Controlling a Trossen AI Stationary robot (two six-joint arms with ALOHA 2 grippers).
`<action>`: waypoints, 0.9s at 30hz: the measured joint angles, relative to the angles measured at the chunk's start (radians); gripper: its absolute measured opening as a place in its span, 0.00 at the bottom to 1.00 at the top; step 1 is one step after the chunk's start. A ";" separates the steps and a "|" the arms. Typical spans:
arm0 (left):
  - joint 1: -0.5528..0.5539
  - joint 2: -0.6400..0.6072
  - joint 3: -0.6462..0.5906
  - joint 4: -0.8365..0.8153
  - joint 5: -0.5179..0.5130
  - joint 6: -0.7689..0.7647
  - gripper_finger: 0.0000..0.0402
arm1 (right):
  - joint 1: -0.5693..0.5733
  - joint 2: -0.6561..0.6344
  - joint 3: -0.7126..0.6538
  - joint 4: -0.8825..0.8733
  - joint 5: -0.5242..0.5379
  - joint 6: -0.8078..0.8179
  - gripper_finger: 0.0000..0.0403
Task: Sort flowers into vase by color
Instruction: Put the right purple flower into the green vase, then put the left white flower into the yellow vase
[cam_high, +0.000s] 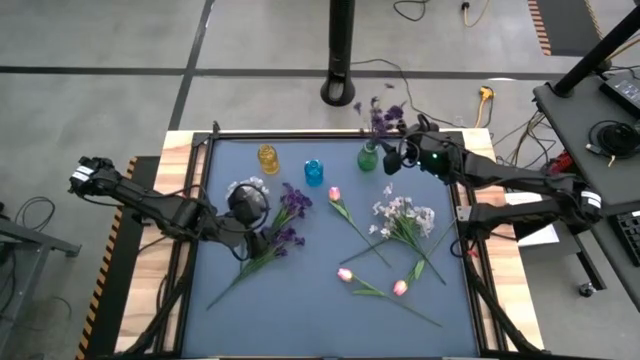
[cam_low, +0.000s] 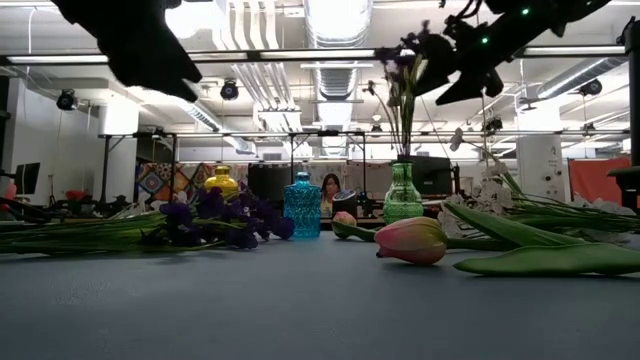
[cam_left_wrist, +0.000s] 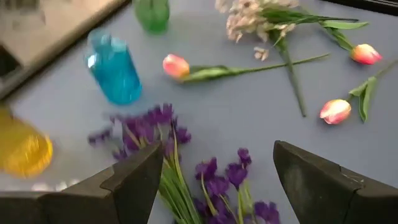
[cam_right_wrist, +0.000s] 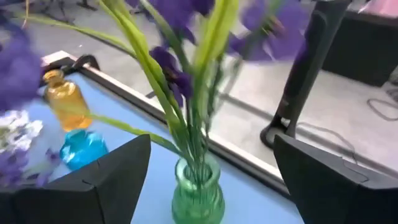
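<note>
Both jaws stand wide apart and hold nothing. On the left gripper (cam_high: 262, 238), hovering over the left-middle of the blue mat, the two dark fingers (cam_left_wrist: 134, 180) spread above a bunch of dark purple blooms (cam_high: 285, 225), which lies flat on the mat with its stems running toward the near left corner. On the right gripper (cam_high: 392, 158), at the far right of the mat, the fingers (cam_right_wrist: 118, 171) are spread on either side of the green vase (cam_high: 368, 157) and are clear of the glass and stems.

One purple stem (cam_high: 378, 118) stands upright in that green vase, its blooms far taller than the glass, as the low view (cam_low: 405, 60) shows. Left of the green vase along the far edge stand a blue vase (cam_high: 314, 171) and then a yellow vase (cam_high: 268, 157); I cannot tell whether anything is in them from above, though the low view shows nothing rising from either.

A white-lavender sprig (cam_high: 403, 217) lies right of centre, its stems crossing toward the near side. One pink tulip (cam_high: 334, 193) lies just near the blue vase. Two more tulip buds (cam_high: 345, 274) lie near the near edge, close together, with green leaves between them. Another small white sprig (cam_high: 246, 186) lies beside the left gripper's wrist, to the left of the purple bunch.
</note>
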 joint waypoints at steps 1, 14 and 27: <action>0.000 0.000 0.000 -0.028 0.002 -0.066 0.72 | 0.000 -0.011 0.000 -0.028 -0.003 0.015 0.84; 0.000 0.130 -0.002 -0.558 0.148 -0.890 0.72 | 0.065 -0.044 0.000 -0.106 -0.029 0.054 0.85; 0.034 0.399 -0.002 -0.482 0.216 -0.942 0.66 | 0.101 -0.044 0.000 -0.084 -0.029 0.038 0.85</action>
